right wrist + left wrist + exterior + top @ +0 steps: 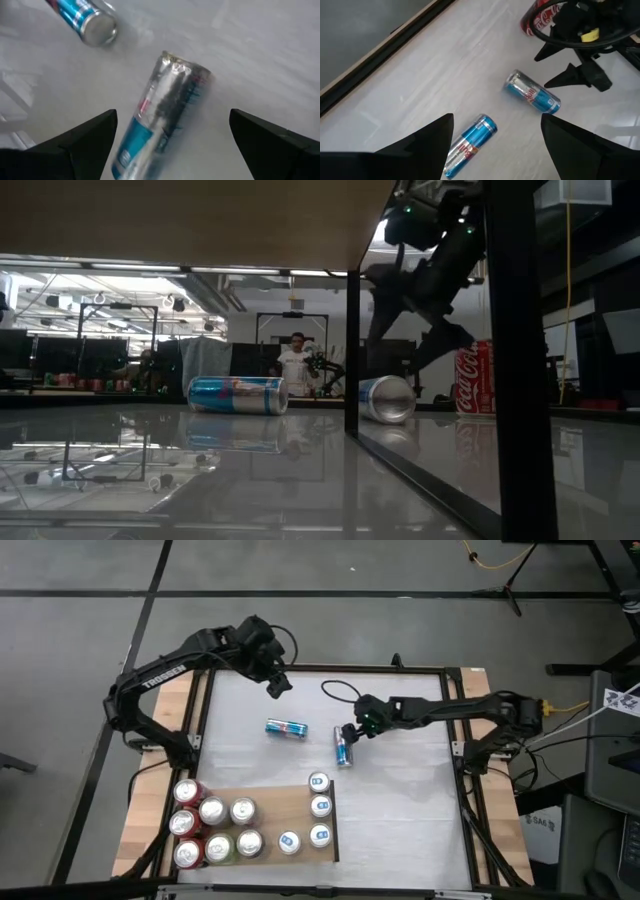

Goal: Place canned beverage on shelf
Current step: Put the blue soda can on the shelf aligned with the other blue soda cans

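Blue-and-silver can (343, 748) lying on the white table (400, 820) beyond the shelf (300, 795), under the spread-fingered, empty right gripper (349, 733); "TROSSEN"-lettered left gripper (279, 686) parted, empty; red Coca-Cola can (474, 378) legible

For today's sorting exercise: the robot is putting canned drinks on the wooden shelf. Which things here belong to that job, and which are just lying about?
Part of the job:
- blue can lying under the open right gripper
- second blue can lying on the table
- red cola can in the low view
- shelf, with cans already standing on it
- left gripper, open, waiting above the table

Just lying about:
- black cable
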### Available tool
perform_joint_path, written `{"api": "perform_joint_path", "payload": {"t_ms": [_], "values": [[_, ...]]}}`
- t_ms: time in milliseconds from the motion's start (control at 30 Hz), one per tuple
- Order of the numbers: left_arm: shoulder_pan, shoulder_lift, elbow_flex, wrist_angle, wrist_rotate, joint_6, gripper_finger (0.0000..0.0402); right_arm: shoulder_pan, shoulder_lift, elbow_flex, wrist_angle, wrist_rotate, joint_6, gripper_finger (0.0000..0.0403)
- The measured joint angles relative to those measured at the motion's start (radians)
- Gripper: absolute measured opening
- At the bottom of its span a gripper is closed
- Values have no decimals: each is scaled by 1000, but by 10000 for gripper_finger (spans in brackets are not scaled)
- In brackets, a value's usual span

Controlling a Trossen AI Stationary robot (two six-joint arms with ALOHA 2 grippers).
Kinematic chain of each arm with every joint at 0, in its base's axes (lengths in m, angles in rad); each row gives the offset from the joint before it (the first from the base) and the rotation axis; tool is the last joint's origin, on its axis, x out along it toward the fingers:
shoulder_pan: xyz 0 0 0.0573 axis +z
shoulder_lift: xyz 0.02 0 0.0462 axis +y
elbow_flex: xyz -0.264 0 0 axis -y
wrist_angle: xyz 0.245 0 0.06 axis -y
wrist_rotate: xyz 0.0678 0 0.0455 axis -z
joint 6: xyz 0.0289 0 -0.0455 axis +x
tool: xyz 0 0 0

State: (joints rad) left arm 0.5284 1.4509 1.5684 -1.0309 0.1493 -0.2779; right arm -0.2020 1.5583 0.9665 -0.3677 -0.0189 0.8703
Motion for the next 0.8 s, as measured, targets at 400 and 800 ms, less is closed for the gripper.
{"api": "perform_joint_path", "payload": {"t_ms": [400, 800], "values": [[-6, -1, 0, 0, 0, -1, 292, 0, 98, 0, 153, 48, 61, 376], [-6, -1, 0, 0, -2, 0, 292, 0, 192, 0, 202, 61, 95, 376]]}}
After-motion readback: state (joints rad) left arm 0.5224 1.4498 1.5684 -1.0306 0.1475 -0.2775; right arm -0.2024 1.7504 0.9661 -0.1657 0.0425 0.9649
